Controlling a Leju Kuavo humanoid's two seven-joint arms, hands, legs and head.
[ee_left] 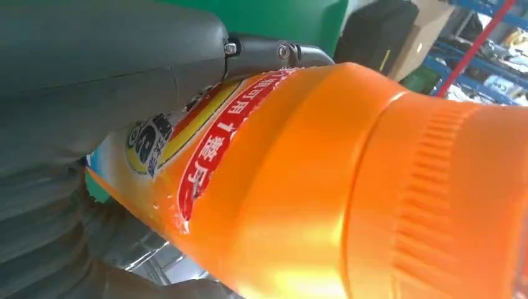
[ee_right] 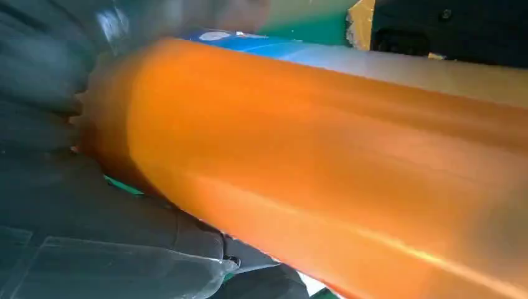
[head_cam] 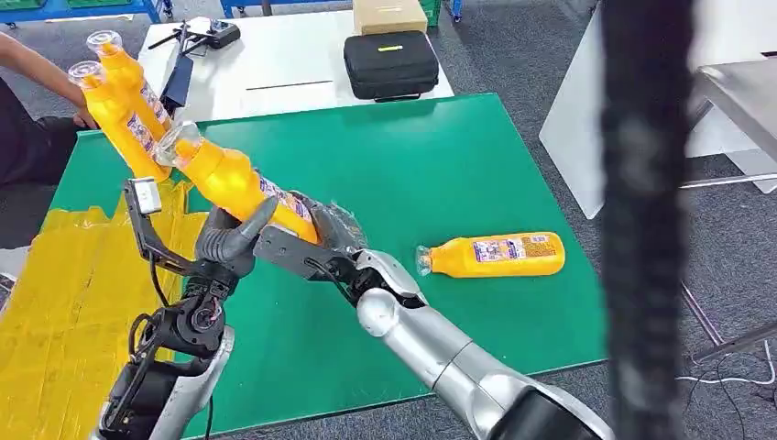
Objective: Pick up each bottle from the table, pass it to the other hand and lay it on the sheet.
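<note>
so that's 4 orange bottles total: 1 up in the air between the robot's hands (head_cam: 229,179), 1 lying on its side on the green table (head_cam: 495,255), and 2 standing at the far left corner, the nearer one (head_cam: 114,117) and the one behind it (head_cam: 137,84); 1 yellow sheet (head_cam: 64,302) on the left part of the green table (head_cam: 440,165); 1 white table (head_cam: 284,64) behind it with 1 black case (head_cam: 391,62), 1 cardboard box (head_cam: 389,14) and 1 controller (head_cam: 218,35); 1 person's arm (head_cam: 37,64) at the left edge
</note>
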